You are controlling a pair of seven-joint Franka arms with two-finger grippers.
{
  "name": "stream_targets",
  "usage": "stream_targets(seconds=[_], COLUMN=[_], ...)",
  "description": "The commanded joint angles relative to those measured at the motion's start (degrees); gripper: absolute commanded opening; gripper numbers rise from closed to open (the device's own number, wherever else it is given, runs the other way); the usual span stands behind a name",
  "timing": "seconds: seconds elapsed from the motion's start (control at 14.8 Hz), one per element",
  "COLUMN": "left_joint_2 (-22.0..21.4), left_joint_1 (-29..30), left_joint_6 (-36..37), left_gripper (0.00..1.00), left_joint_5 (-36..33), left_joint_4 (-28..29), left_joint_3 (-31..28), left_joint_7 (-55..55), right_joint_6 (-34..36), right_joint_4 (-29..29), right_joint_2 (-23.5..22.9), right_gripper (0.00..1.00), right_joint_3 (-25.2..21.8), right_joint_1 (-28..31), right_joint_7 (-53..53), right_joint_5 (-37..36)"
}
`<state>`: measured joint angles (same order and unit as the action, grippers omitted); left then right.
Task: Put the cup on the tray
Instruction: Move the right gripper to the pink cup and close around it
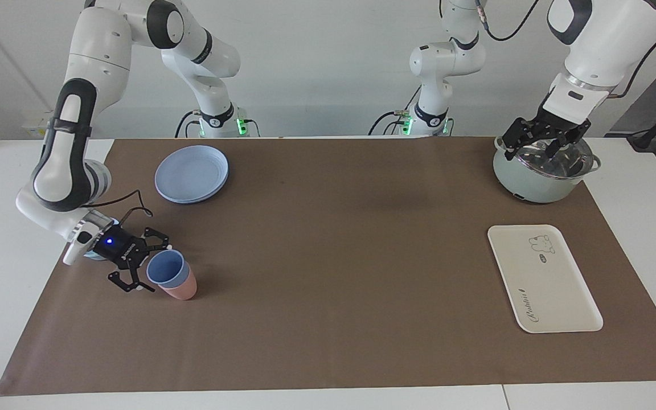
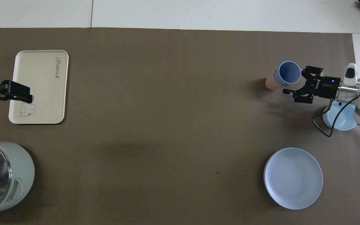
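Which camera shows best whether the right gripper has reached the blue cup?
The facing view: the open right gripper sits low beside the cup, fingers about level with its rim. The overhead view shows only the gripper overlapping the cup, not its height.

White Franka arms with dark grey joint bands, black claws, blue light, black cables

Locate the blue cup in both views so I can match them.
Facing view: blue cup sits low at the picture's left, nested in the pink cup, open right gripper right beside it.
Overhead view: blue cup sits upper right, same pink cup under it.
Shared landmark: the blue plates, nearer to the robots than the cup.
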<state>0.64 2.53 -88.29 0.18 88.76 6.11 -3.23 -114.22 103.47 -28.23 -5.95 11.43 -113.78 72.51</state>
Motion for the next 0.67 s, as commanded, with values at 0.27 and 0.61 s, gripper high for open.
stream_targets(seconds=[0.27,0.61], left_joint_2=[-1.6,-1.6], left_joint_1=[0.28,0.19], left_joint_6=[-0.04,-0.04], left_gripper=[1.0,1.0], left_joint_5=[0.09,0.09], left_joint_4=[1.68,1.68], left_joint_3=[-0.13,-0.13], left_joint_7=[0.33,0.33], right_joint_6=[-0.39,-1.97], right_joint_4=[-0.29,-0.11], right_joint_2=[-1.65,-1.82], right_gripper=[1.0,1.0], right_joint_3=[-0.03,-0.03], right_joint_1=[-1.33,-1.85], right_joint_7=[-3.21,-3.47], right_joint_5=[4.31,6.06])
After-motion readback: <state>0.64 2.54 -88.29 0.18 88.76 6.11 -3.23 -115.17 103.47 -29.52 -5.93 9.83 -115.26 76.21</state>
